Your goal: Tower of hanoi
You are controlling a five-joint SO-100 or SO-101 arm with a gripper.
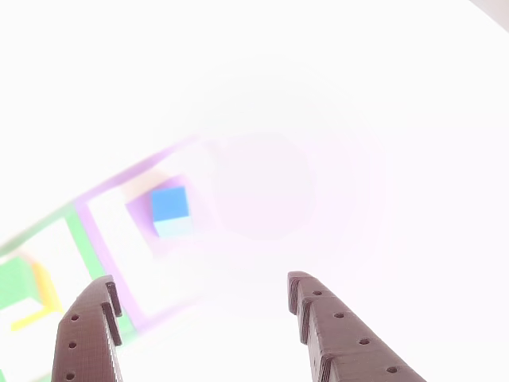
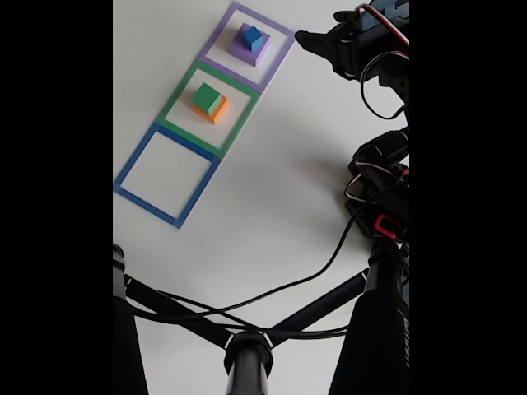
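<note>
In the fixed view the small blue cube sits on the purple block inside the purple square outline. The green block sits on the orange-yellow block inside the green outline. My gripper hovers just right of the purple outline, apart from the blocks. The other view is washed out. There the blue cube on the purple block lies ahead and left of my gripper. The jaws stand wide open with nothing between them. The green block and orange-yellow block are at the far left.
A flat blue square outline lies nearest the camera with nothing in it. The arm's body and wires stand at the right. Black stand legs and a cable cross the bottom of the fixed view.
</note>
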